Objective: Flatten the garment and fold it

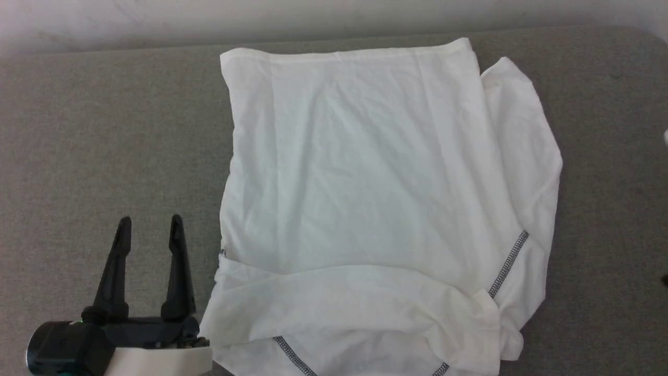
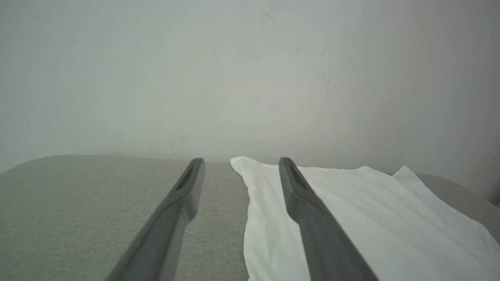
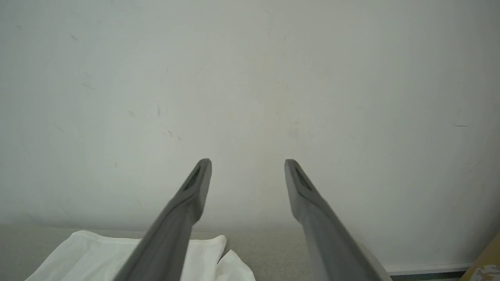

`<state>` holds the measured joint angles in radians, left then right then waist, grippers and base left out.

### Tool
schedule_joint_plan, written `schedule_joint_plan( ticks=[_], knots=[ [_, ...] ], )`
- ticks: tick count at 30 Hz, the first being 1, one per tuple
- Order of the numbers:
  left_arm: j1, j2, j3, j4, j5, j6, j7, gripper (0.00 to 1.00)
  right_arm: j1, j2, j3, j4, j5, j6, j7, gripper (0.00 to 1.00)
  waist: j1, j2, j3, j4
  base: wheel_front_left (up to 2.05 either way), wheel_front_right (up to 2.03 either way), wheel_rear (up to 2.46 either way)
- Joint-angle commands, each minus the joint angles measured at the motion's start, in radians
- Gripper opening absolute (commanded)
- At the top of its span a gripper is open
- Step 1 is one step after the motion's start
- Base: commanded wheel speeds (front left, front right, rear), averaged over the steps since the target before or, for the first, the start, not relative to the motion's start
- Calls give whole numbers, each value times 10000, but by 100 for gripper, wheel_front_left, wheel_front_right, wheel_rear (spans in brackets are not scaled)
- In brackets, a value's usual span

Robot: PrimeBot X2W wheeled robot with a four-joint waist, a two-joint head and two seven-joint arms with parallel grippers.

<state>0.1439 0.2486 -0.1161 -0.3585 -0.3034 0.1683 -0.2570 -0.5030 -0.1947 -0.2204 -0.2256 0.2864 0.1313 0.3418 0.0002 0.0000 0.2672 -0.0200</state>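
The desk (image 1: 104,130) is covered in grey woven cloth, with a rounded corner at 1 o'clock. On it lies the white garment (image 1: 365,167), spread and wrinkled, hem toward 12 o'clock, grey-stitched shoulder seams toward 6. One sleeve is folded across there and another lies along 3 o'clock.

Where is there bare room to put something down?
The widest bare patch is the grey surface left of the garment, beyond the open left hand. A narrower strip lies right of the garment. The middle is covered by cloth.
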Motion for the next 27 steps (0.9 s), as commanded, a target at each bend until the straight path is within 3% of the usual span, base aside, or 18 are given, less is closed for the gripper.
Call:
schedule_joint_plan(
  ticks=[1, 8, 15, 22, 27],
  knots=[
    [-232, 39, 75, -55, 63, -93, -47, 100, -420, -150, -2, 236, 96, -6, 234, 100, -2, 0, 848, 209, 0, 0, 0],
    [-838, -63, 77, -100, 1, -351, -47, 100, -2918, -1062, 496, 2437, 665, -6, 2153, 100, -2, 0, 1891, 504, 0, 0, 0],
    [-1370, -238, -146, 116, 60, -613, -47, 100, -4080, -1332, 858, 4257, 906, -6, 3639, 100, -2, 0, 2606, 780, 0, 0, 0],
    [-1762, -331, -240, 286, 125, -808, -47, 100, -4474, -1796, 1323, 4901, 1040, -6, 5419, 100, -2, 0, 3143, 1036, 0, 0, 0],
    [-2004, -511, -307, 398, 138, -944, -47, 100, -4605, -2022, 1325, 4835, 886, -6, 5967, 100, -2, 0, 3452, 1208, 0, 0, 0]
  ],
)
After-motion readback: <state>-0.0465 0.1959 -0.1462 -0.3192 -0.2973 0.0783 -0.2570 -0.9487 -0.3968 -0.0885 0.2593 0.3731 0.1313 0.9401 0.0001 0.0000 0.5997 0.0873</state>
